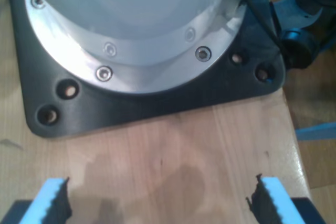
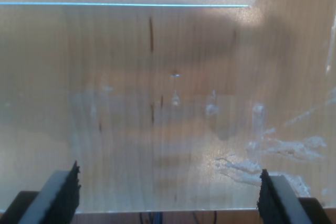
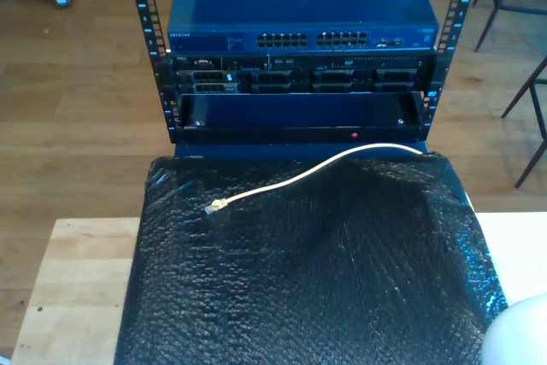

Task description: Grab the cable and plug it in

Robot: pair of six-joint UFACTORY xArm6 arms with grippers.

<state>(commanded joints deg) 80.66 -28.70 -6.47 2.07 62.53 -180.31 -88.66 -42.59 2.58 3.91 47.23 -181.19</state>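
The cable (image 3: 316,170) lies across black bubble wrap (image 3: 308,279), its plug (image 3: 216,207) left of centre in the exterior view. My first hand (image 1: 157,198) and second hand (image 2: 168,192) hang released over bare counter (image 1: 173,150). The thin plug could slip or twist when pinched, missing the switch (image 3: 299,14) ports.

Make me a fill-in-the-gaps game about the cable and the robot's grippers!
1. The cable lies on a crinkly sheet whose colour is ____.
2. The fingers of my first gripper stand wide ____, with nothing between them.
3. The plug at the cable's end points toward the exterior view's ____.
4. My second gripper hovers over a table made of ____.

Missing words: black; open; left; wood
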